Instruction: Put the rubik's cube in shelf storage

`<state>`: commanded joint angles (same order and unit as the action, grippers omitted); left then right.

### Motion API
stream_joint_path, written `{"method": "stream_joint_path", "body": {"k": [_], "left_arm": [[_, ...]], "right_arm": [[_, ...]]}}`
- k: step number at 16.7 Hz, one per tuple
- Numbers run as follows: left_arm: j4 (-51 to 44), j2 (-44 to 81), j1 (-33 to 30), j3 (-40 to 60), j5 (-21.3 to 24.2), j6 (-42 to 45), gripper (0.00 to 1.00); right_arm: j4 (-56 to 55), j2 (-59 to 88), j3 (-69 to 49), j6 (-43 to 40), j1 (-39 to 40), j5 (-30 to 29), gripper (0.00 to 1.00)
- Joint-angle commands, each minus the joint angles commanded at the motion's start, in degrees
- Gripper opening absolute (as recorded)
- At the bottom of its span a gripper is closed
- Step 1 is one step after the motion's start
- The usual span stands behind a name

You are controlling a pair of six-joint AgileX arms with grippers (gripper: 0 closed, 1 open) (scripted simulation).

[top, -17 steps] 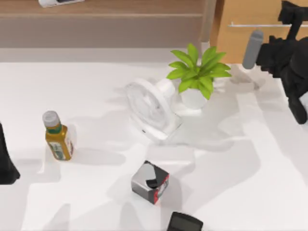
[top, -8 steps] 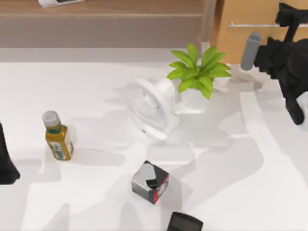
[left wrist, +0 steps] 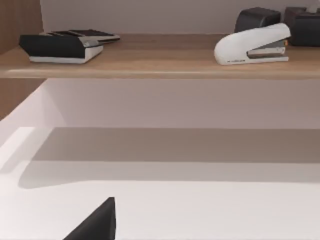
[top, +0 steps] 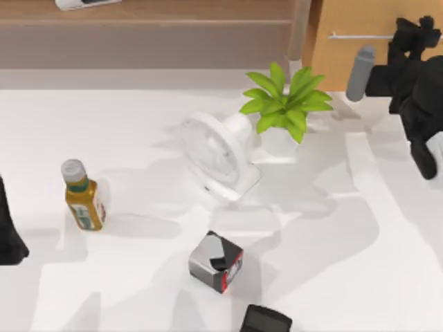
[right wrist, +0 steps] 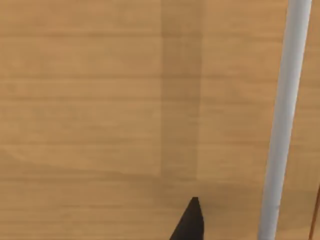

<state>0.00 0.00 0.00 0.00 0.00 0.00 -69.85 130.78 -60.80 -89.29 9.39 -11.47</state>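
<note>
Over the last second my right arm has shifted a little to the left along the drawer [top: 346,66] front. The right gripper [top: 414,34] now sits over the silver handle [top: 360,35] at the far right of the bench [top: 387,263]. Everything standing on the bench has stayed where it was. The right wrist view looks straight at the orange wood of the drawer front, with the handle running up one side. I cannot tell whether that gripper is open or closed. The left gripper [top: 8,238] is parked at the bench's left edge, and I cannot tell its state either. The shelf [top: 173,10] runs along the back, left of the drawer. In the left wrist view its ledge carries a white stapler [left wrist: 252,45], a flat black and grey device [left wrist: 65,45] and two dark boxes [left wrist: 257,17]. On the bench are a bottle [top: 83,197] at the left, a white fan [top: 218,159] and a potted plant [top: 284,104] near the middle, a grey, black and red box [top: 216,261] toward the front, and a dark object [top: 265,319] at the front edge. I cannot tell where the cube is, only that it is away from both grippers.
</note>
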Motion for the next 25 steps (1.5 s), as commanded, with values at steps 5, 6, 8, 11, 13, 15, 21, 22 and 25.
{"method": "stream_joint_path", "body": {"k": [5,6,8,11,13,15,21,22,25], "left_arm": [[0.0,0.0,0.0,0.0,0.0,0.0,1.00],[0.0,0.0,0.0,0.0,0.0,0.0,1.00],[0.0,0.0,0.0,0.0,0.0,0.0,1.00],[0.0,0.0,0.0,0.0,0.0,0.0,1.00],[0.0,0.0,0.0,0.0,0.0,0.0,1.00],[0.0,0.0,0.0,0.0,0.0,0.0,1.00],[0.0,0.0,0.0,0.0,0.0,0.0,1.00],[0.0,0.0,0.0,0.0,0.0,0.0,1.00],[0.0,0.0,0.0,0.0,0.0,0.0,1.00]], "right_arm": [[0.0,0.0,0.0,0.0,0.0,0.0,0.00],[0.0,0.0,0.0,0.0,0.0,0.0,0.00],[0.0,0.0,0.0,0.0,0.0,0.0,0.00],[0.0,0.0,0.0,0.0,0.0,0.0,0.00],[0.2,0.1,0.1,0.2,0.0,0.0,0.00],[-0.3,-0.3,0.6,0.1,-0.3,-0.3,0.00],[-6.0,-4.4,10.1,-0.3,0.2,-1.9,0.00],[-7.0,-5.1,12.0,-0.2,0.7,-1.9,0.00],[-8.9,-6.9,16.0,0.2,1.9,-2.0,0.00]]}}
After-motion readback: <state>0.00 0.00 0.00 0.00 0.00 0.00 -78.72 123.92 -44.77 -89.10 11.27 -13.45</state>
